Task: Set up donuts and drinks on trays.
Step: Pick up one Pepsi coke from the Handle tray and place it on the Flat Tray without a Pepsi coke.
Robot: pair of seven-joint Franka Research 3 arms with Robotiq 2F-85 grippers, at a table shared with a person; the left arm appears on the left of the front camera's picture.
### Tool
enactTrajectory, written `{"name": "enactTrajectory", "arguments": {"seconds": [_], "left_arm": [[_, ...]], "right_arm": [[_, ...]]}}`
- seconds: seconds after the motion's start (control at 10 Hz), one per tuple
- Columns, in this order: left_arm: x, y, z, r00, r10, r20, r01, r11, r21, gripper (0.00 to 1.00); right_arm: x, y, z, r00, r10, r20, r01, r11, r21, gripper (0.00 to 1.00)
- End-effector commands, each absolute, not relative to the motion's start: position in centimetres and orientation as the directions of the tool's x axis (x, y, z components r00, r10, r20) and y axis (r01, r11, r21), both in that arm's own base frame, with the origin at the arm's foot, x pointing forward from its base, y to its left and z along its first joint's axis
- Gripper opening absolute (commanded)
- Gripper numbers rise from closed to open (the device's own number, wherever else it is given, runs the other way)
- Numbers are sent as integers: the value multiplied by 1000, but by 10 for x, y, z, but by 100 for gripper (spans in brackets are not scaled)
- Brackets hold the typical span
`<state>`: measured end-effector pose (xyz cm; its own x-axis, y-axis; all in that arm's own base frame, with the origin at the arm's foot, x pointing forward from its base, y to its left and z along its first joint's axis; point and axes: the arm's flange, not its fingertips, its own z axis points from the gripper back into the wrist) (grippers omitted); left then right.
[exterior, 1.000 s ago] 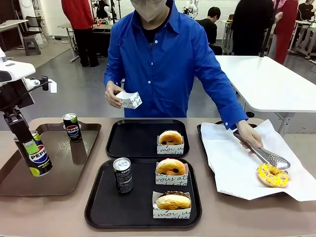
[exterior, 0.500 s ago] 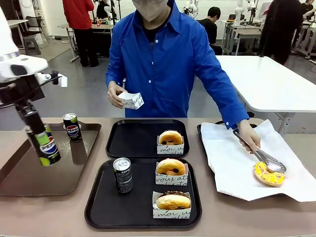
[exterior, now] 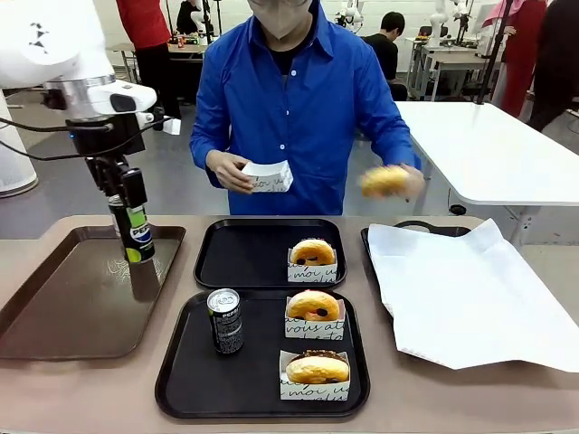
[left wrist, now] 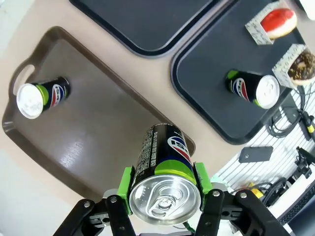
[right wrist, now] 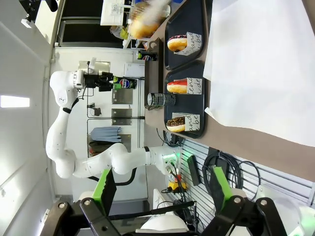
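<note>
Item: drink can (left wrist: pixel 165 174), pinched between the left pincer (left wrist: pixel 165 183) pads, aloft over the brown tray (exterior: pixel 54 307), far black tray (exterior: pixel 244 258) nearby. Right pincer (right wrist: pixel 160 189) spread, empty.
Risk: tilted release may topple it.
Left wrist view adds a second can (left wrist: pixel 40 95) on that tray.

"PEPSI" reads on the held can (exterior: pixel 138 232), and script "mou" on a donut sleeve (exterior: pixel 312 271).

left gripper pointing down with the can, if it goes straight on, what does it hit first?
Probably the brown tray: the left gripper, shut on the can, points down at its bare floor. Depth unclear.
</note>
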<state>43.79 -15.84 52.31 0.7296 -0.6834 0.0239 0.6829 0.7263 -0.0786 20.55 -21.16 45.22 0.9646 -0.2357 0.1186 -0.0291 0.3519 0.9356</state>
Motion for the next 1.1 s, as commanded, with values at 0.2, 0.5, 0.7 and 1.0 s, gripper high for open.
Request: {"name": "enactTrajectory", "arguments": {"seconds": [0.2,0.5,0.7,1.0], "left_arm": [[479,-189,520,761,-649,21,649,759,-46,59],[499,-211,505,775,-630,55,632,774,-32,59],[508,-227,490,778,-622,84,624,782,7,59],[511,-248,464,801,-588,112,588,808,38,59]], "right_arm": [[205,-212,452,962,-235,138,-53,336,940,100],[205,-212,452,962,-235,138,-53,336,940,100],[205,-212,452,962,-235,138,-53,336,940,100],[205,-212,452,962,-235,138,-53,336,940,100]]}}
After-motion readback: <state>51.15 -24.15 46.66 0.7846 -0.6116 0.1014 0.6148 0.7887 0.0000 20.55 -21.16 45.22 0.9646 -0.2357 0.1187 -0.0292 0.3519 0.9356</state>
